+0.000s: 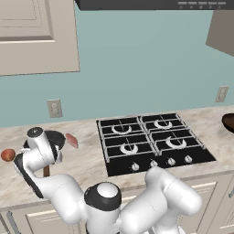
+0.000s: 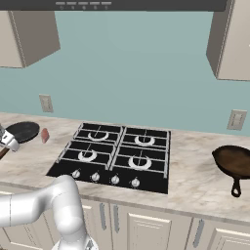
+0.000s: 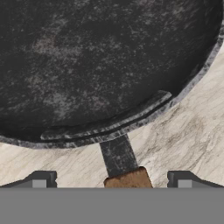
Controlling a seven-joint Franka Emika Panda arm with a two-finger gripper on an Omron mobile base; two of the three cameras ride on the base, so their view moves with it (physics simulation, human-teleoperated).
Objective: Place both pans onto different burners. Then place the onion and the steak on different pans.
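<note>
Black round frying pan with a brown wooden handle lies on the marbled desk left of the cooktop, under the arm's hand. From the right base, it sits at far left. Hand view: the pincer gapes wide, empty, its tips straddling the handle.

The black pan lies flat on the counter left of the cooktop, its speckled dark inside bare and its dark stem running into a brown wooden handle. The steak, a small pinkish-red slab, lies between that pan and the cooktop, and the onion, a small orange-brown ball, sits farther left of the cooktop, beyond the pan. The reddish-brown pan rests on the counter well to the right of the cooktop, its short dark handle toward the counter's front edge, and all four ring burners stand bare under their grey grates.
</note>
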